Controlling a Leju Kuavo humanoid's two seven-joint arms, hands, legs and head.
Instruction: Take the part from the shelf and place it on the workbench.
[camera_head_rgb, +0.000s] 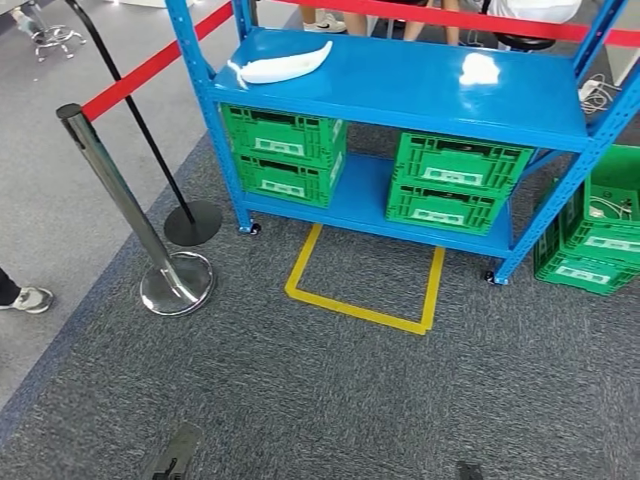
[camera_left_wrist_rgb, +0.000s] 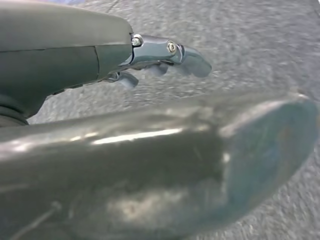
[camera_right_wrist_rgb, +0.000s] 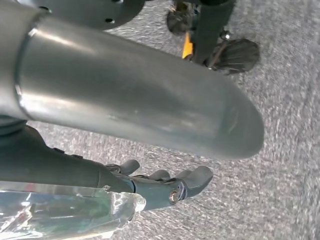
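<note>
Both hands hang empty, fingers apart: left hand (camera_left_wrist_rgb: 166, 55), right hand (camera_right_wrist_rgb: 170, 182); green crates (camera_head_rgb: 287, 150) under the white part (camera_head_rgb: 283, 66).

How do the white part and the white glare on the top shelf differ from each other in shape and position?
The long white part is slender, curved and pointed, lying near the left end of the blue shelf. The white glare of light is short and lumpy, lying nearer the right end. Both are white, but only the part rests on the top level.
</note>
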